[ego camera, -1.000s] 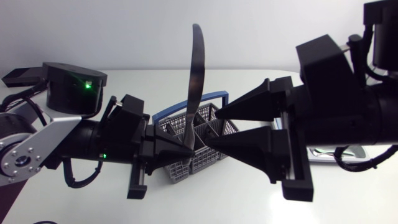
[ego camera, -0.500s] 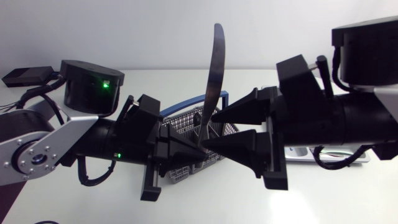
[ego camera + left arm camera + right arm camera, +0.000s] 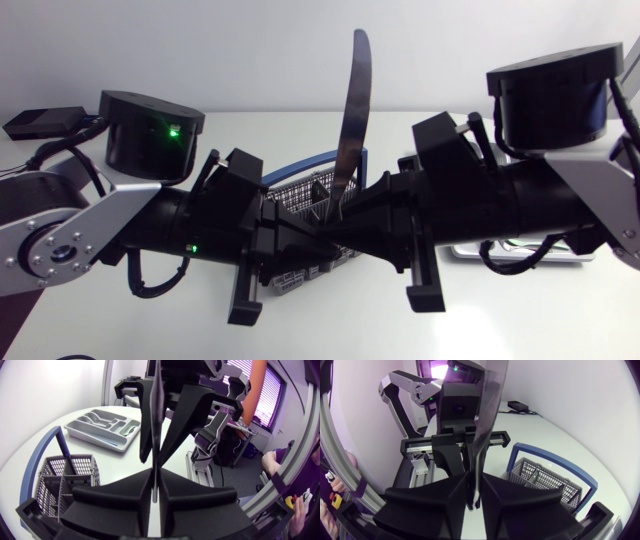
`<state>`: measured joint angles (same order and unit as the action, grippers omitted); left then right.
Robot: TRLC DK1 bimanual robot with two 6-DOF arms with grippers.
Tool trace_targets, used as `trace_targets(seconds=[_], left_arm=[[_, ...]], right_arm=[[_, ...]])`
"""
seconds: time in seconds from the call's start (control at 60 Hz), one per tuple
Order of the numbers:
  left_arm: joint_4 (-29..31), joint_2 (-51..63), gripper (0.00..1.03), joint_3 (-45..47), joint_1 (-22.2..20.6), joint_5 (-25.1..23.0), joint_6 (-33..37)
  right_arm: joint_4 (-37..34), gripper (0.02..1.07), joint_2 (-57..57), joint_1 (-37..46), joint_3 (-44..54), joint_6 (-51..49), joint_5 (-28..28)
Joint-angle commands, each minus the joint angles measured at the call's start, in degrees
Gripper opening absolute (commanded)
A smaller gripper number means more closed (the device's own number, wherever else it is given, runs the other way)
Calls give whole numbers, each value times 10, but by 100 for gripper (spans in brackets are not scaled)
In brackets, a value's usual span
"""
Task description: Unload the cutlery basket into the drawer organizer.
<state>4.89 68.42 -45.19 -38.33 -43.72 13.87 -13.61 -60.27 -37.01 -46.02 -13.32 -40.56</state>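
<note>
Knife point(image 3: 352, 110) is held upright right over the basket point(image 3: 300, 195), wide end up, thin end down where both arms meet.

Head view:
- The left gripper point(image 3: 305, 232) is clamped on the bottom of the knife, fingers closed to the metal.
- The right gripper point(image 3: 345, 225) is met tip to tip from across the basket. Its fingers look pinched on the same low stretch, no gap visible.
- The organizer point(image 3: 570, 252) is well apart from the basket on the right arm's side, mostly hidden under that arm.

Left wrist view:
- The left gripper point(image 3: 155, 492) is seen closed flat on the knife point(image 3: 156, 420).
- The right gripper point(image 3: 154, 457) is just above it on the shaft, fingers converging onto the blade.
- The basket point(image 3: 50, 480) is beside and below the grippers. The organizer point(image 3: 75, 434) is beyond the basket.

Right wrist view:
- The right gripper point(image 3: 474, 495) is nearly fully closed with the knife point(image 3: 487, 420) pinned between its fingers.
- The left gripper point(image 3: 465, 455) is directly ahead of it.
- The basket point(image 3: 545, 482) with its blue handle point(image 3: 555, 457) is off to one side below.

Judged a handover, with nothing placed in the organizer from this grip yet.

Risks:
- Both grips sit at the low end, so the long upper part is top-heavy. If the left is released before the right is tight, the knife can pivot or drop back into the basket.
- If either arm is pulled away while both are clamped, the knife can be twisted or the wedge fingers knocked together.
- A thin flat shaft is easily slipped during transport.
</note>
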Motion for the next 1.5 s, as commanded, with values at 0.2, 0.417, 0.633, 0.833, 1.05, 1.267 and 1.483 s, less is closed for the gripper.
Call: trace_targets(seconds=[0.2, 0.417, 0.633, 0.833, 1.05, 1.267, 1.483], left_arm=[[17, 0, 21, -23, 4, -18, -9], [45, 8, 98, -18, 17, 16, 19], [77, 22, 98, 16, 15, 177, 103], [95, -16, 98, 43, 53, 268, 150], [97, -55, 98, 56, 106, 296, 160], [101, -96, 98, 59, 99, 311, 159], [101, -111, 98, 65, 86, 319, 154]], right_arm=[[-30, 7, 5, 1, -2, -10, -8], [-60, 7, 46, 17, 1, -7, -8], [-101, 7, 87, 157, 2, -20, -22], [-110, 7, 38, 388, -1, -87, -34], [-101, 7, -140, 583, -79, -146, 16], [-85, 7, -291, 684, -192, -170, 87], [-88, 7, -441, 713, -313, -170, 180]])
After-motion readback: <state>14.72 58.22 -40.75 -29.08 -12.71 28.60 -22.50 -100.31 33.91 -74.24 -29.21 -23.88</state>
